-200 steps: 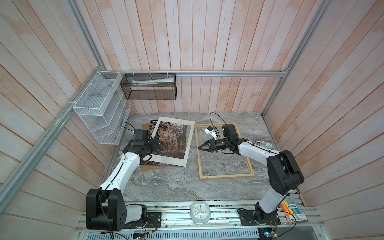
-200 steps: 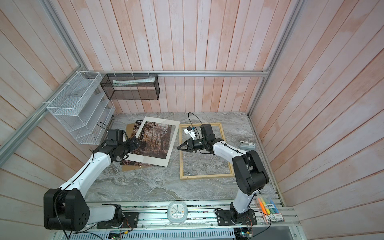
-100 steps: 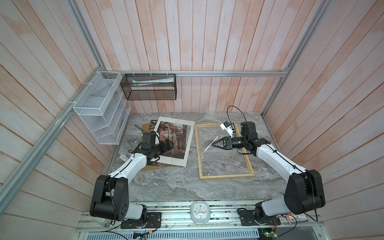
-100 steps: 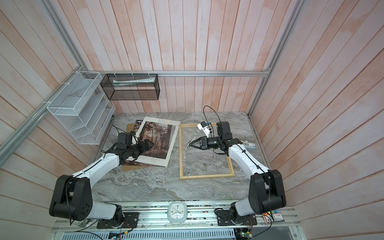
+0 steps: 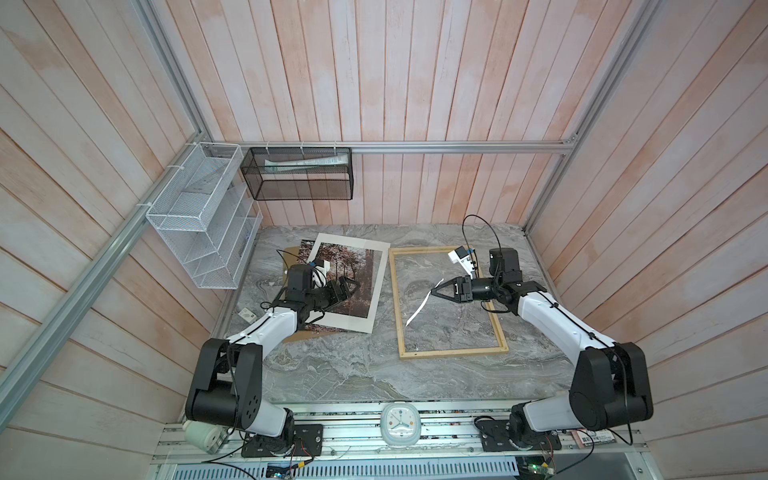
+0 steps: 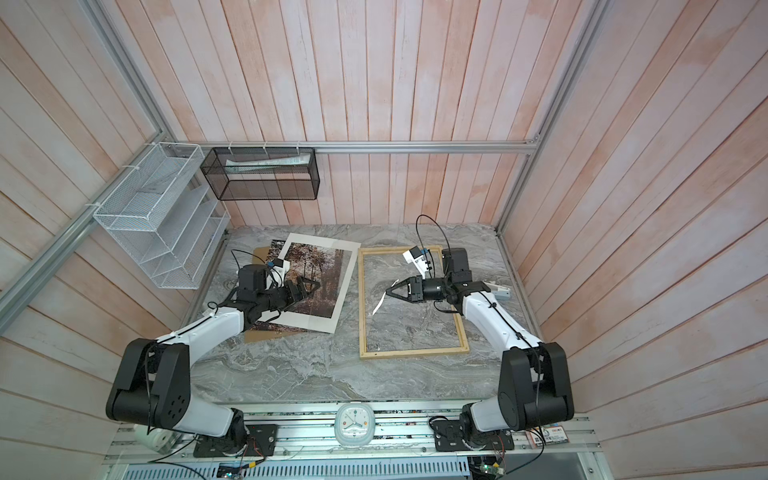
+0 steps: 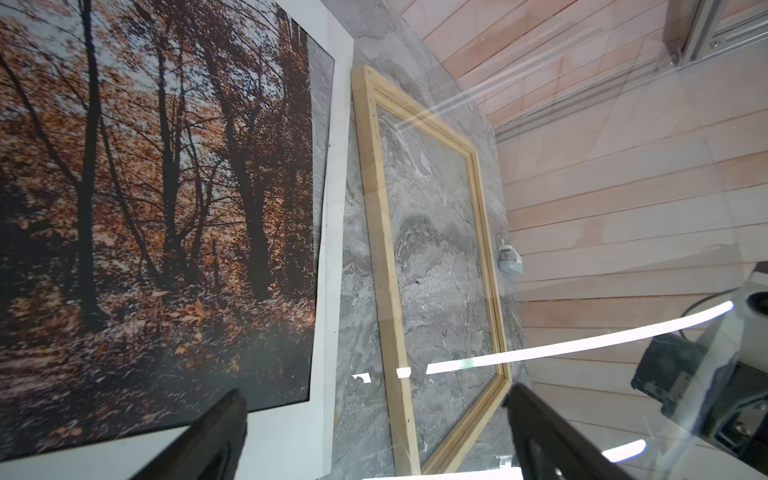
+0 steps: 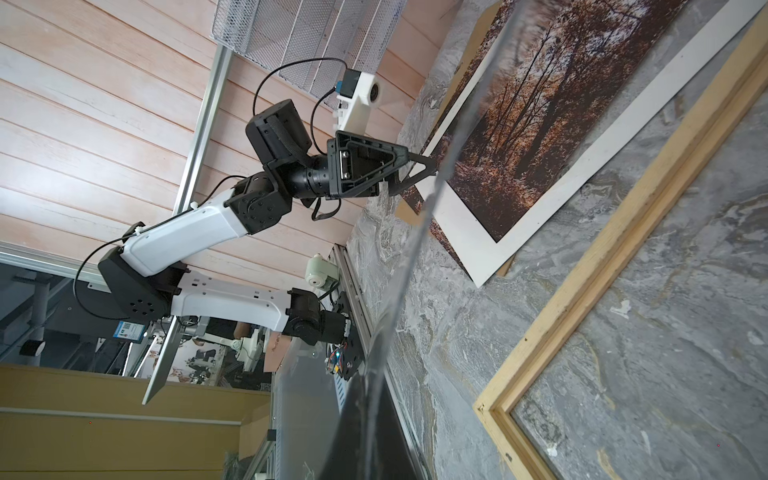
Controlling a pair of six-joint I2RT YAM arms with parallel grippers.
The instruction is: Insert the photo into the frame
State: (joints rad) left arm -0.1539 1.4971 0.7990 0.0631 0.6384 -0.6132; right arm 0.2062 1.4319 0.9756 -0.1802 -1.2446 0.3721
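Note:
The photo (image 5: 351, 266), an autumn forest print, lies at the table's left under a white mat (image 5: 372, 286) on a brown board (image 5: 300, 337). It shows through the mat's window (image 7: 145, 187) (image 8: 540, 104). The pale wood frame (image 5: 397, 307) (image 6: 361, 307) (image 7: 374, 208) (image 8: 602, 257) lies flat to its right, marble showing through it. My left gripper (image 5: 351, 286) (image 6: 313, 284) (image 7: 376, 395) hovers open over the photo's near half, nothing between its fingers (image 7: 224, 432). My right gripper (image 5: 436, 289) (image 6: 390, 291) (image 8: 365, 415) is shut on a clear sheet (image 8: 415, 249), raised above the frame.
A white wire rack (image 5: 199, 220) and a black mesh basket (image 5: 299, 174) hang on the walls at back left. A small clock (image 5: 401, 424) sits on the front rail. A small white device (image 6: 500, 293) lies right of the frame, and a small tag (image 5: 247, 314) by the left wall.
My right gripper has drawn back to the right over the frame, still shut on the clear sheet. My left gripper has moved right, from the mat's left edge to over the photo.

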